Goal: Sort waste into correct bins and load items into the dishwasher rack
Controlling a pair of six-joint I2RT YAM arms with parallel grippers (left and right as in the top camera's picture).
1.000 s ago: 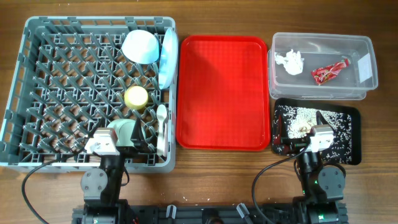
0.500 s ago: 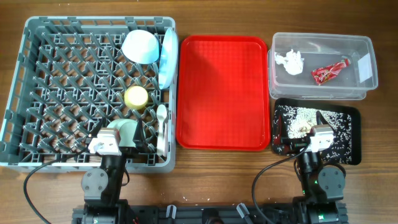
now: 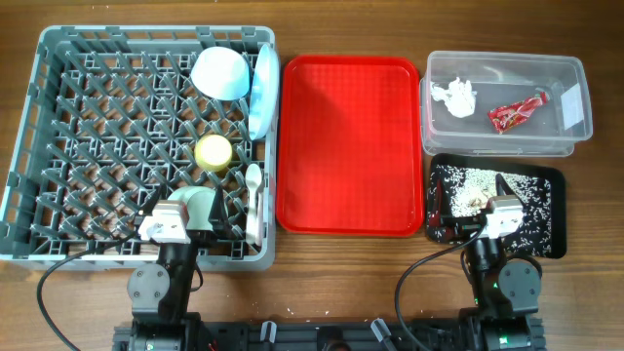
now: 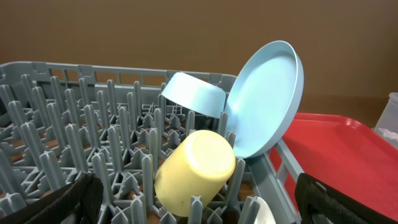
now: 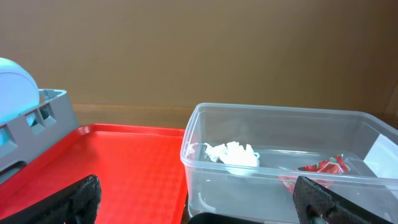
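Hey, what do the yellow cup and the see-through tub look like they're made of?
The yellow cup looks like matte plastic, probably: opaque, smooth, with only a dull sheen. The tub looks like thin clear plastic: the tissue and red wrapper show through its slightly cloudy walls.

The overhead camera looks straight down on the whole table (image 3: 322,283), from far enough to take in the dishwasher rack (image 3: 146,37) at left, the red tray (image 3: 349,146) in the middle and the clear tub (image 3: 505,58) at far right. The left wrist camera sits low over the rack's near side, facing far, close to the yellow cup (image 4: 194,169) and light blue plate (image 4: 264,99). The right wrist camera sits low at right, facing far toward the tub. Both wrist views share the red tray and the rack's right edge.
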